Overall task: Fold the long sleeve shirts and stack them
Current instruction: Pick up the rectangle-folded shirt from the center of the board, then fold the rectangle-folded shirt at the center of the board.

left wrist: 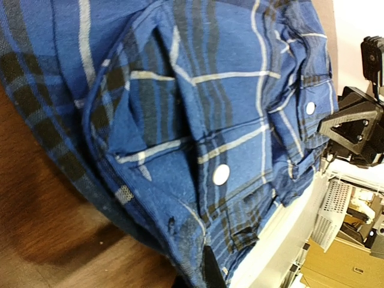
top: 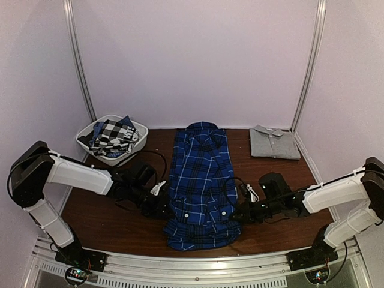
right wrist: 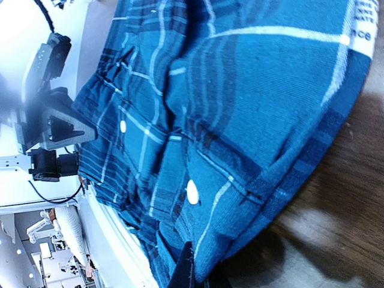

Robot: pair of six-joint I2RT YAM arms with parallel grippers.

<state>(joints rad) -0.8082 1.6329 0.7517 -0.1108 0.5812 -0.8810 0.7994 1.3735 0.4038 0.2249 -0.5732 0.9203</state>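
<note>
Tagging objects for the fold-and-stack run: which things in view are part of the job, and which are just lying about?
Job:
- blue shirt, spread mid-table, its lower sides pinched by left gripper and right gripper
- grey shirt, folded, far right
- check shirt, in the basket

Lying about:
- basket
- table

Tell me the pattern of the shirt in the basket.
The shirt is black-and-white check; top external view shows it best.
</note>
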